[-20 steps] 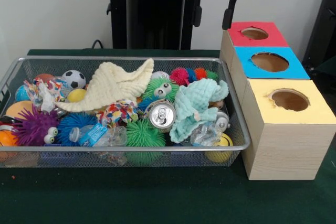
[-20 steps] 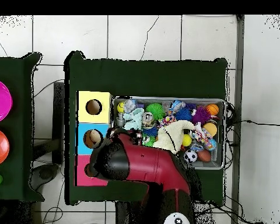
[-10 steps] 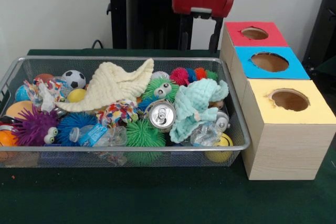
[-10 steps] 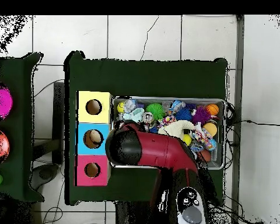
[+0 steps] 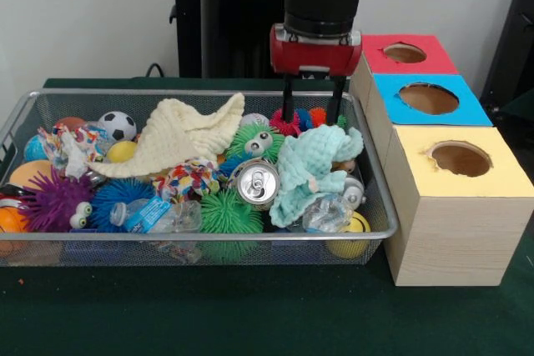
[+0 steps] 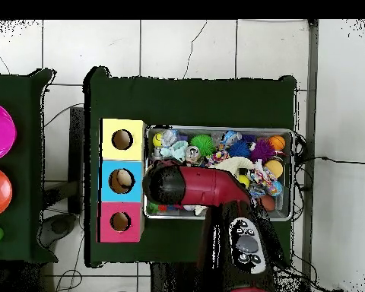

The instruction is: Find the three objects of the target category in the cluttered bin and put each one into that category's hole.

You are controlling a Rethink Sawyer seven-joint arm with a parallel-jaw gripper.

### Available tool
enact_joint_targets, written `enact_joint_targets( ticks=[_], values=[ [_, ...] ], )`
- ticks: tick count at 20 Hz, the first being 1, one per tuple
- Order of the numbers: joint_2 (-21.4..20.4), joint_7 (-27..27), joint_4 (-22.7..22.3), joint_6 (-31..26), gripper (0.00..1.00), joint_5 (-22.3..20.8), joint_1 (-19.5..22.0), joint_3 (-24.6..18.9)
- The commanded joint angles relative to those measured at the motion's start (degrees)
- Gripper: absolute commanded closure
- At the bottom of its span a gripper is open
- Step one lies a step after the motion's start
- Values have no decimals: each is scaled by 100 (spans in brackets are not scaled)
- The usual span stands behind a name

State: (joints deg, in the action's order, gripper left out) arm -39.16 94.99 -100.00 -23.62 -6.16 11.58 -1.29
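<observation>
- The claw (image 5: 309, 110) hangs over the far right corner of the wire mesh bin (image 5: 209, 243) in the front view, its two dark fingers (image 5: 287, 103) spread apart and holding nothing.
- The fingertips stand on either side of the spiky balls at the back of the bin, a pink spiky ball (image 5: 286, 122) and an orange spiky ball (image 5: 318, 116); whether they touch them cannot be told.
- From overhead the red arm (image 6: 197, 187) lies across the bin's near side and hides the claw.
- A crushed drink can (image 5: 254, 183) lies in the middle of the bin with its top facing the camera, between a green spiky ball (image 5: 227, 213) and a pale teal cloth (image 5: 310, 168).
- A cream cloth (image 5: 179, 135) is draped over the toys at the left centre, and a soccer ball (image 5: 118, 126) sits behind it.
- A crumpled plastic bottle (image 5: 158, 216) lies against the front wall, beside a purple spiky toy with eyes (image 5: 55, 203).
- Just right of the bin on the green tabletop (image 5: 250, 314) stand three wooden boxes in a row, each with a round hole in its top: the yellow box (image 5: 460, 172) nearest, the blue box (image 5: 429, 99) in the middle, the red box (image 5: 406, 53) farthest.
</observation>
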Motion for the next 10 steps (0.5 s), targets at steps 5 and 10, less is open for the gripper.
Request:
enact_joint_targets(
  ticks=[5, 10],
  values=[
    [1320, 70, 366, 1136, 0, -800, 505, -523],
    [1527, 278, 170, 1696, 0, -1121, 533, -417]
  ],
)
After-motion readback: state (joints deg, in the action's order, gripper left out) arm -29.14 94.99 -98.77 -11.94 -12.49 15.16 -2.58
